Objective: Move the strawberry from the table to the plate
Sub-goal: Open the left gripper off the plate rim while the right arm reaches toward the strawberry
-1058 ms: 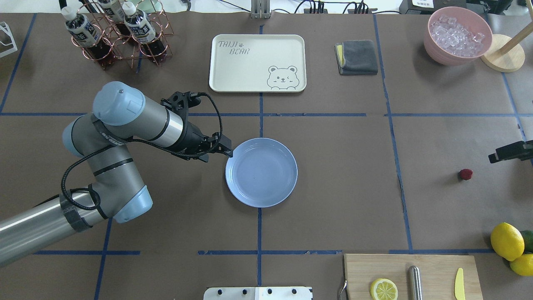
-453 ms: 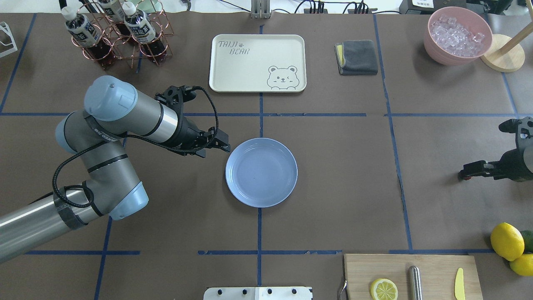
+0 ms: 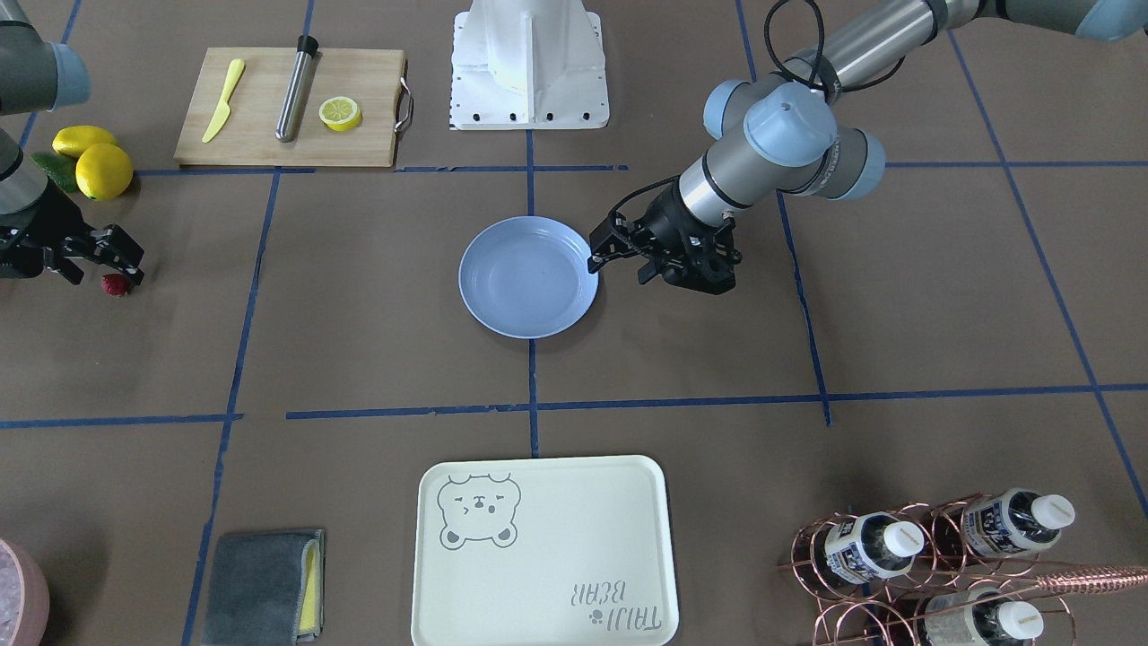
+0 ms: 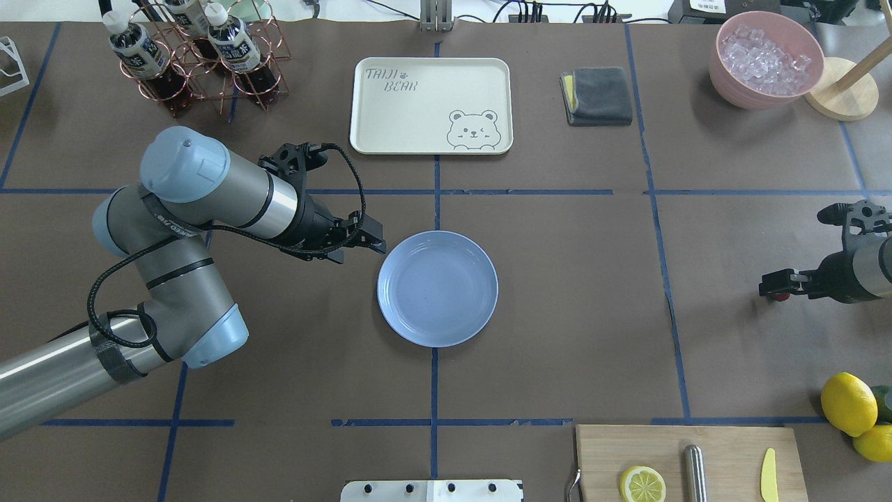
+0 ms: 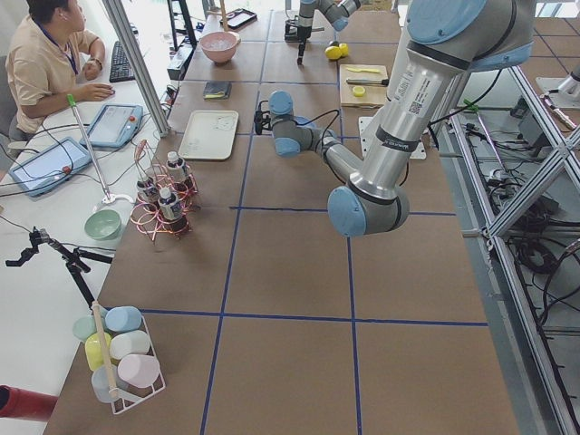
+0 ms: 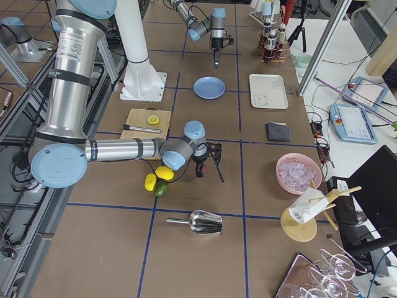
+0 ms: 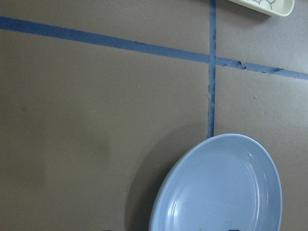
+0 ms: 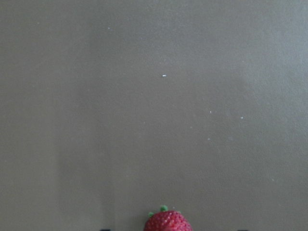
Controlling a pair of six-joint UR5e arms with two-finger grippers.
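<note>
The strawberry (image 3: pixel 115 284) lies on the brown table (image 4: pixel 557 279) at its right side. My right gripper (image 3: pixel 101 272) is open and low over it, fingers to either side. From overhead only a red sliver of strawberry (image 4: pixel 779 298) shows under the right gripper (image 4: pixel 772 288). The right wrist view has the strawberry (image 8: pixel 167 221) at the bottom edge, centred. The light blue plate (image 4: pixel 437 288) rests empty at the table's middle. My left gripper (image 4: pixel 373 245) hovers open just off the plate's left rim, holding nothing. The plate (image 7: pixel 221 187) fills the lower right of the left wrist view.
A cream bear tray (image 4: pixel 431 104) lies beyond the plate, a grey cloth (image 4: pixel 597 95) and a pink bowl of ice (image 4: pixel 765 59) to its right. Lemons (image 4: pixel 848 403) and a cutting board (image 4: pixel 690 460) sit near right. A bottle rack (image 4: pixel 202 63) stands far left.
My right arm has come in from the right edge and settled over the strawberry, covering most of it. My left gripper drew back slightly from the plate's rim, then held still.
</note>
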